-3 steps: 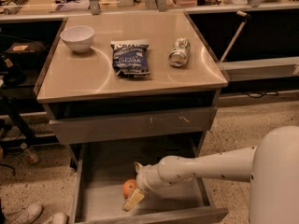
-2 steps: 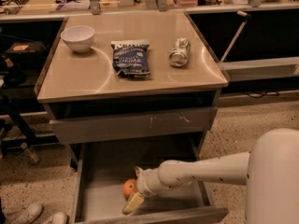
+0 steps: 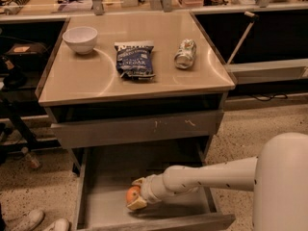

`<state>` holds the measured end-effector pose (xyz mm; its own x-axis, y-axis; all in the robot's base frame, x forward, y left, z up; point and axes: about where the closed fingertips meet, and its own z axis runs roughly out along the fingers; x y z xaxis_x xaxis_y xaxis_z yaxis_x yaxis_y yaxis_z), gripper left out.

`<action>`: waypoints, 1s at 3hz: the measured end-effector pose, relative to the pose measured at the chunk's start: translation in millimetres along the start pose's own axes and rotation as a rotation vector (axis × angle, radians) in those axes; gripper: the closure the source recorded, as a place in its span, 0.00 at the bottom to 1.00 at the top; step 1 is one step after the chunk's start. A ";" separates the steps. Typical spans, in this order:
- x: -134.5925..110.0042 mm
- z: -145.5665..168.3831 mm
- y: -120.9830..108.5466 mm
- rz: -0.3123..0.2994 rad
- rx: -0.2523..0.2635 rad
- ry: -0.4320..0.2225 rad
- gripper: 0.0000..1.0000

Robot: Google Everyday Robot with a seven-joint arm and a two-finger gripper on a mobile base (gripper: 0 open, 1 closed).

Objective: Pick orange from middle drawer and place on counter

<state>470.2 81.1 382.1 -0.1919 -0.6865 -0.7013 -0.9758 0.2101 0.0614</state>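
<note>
One gripper (image 3: 134, 195) is closing on the round orange (image 3: 130, 196) — in the grey metal middle drawer (image 3: 103, 202).

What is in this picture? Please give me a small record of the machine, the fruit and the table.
tool: low inside the open drawer, right at the orange
orange: in the drawer, near its front, left of centre
middle drawer: pulled out, nothing else seen in it
drawer above: shut, pale scratches on its front
counter: holds three things
white bowl: back left, upright
chip bag: centre, lying flat
can: right, on its side
task state: orange not yet on counter
</note>
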 end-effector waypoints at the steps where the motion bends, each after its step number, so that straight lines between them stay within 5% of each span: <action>1: 0.0 0.0 0.0 0.000 0.000 0.000 0.65; 2: 0.0 0.0 0.0 0.000 0.000 0.000 0.88; 3: -8.3 -5.7 2.4 0.009 0.005 -0.009 1.00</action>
<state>468.9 83.4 392.2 -0.2001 -0.6786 -0.7067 -0.9734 0.2196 0.0648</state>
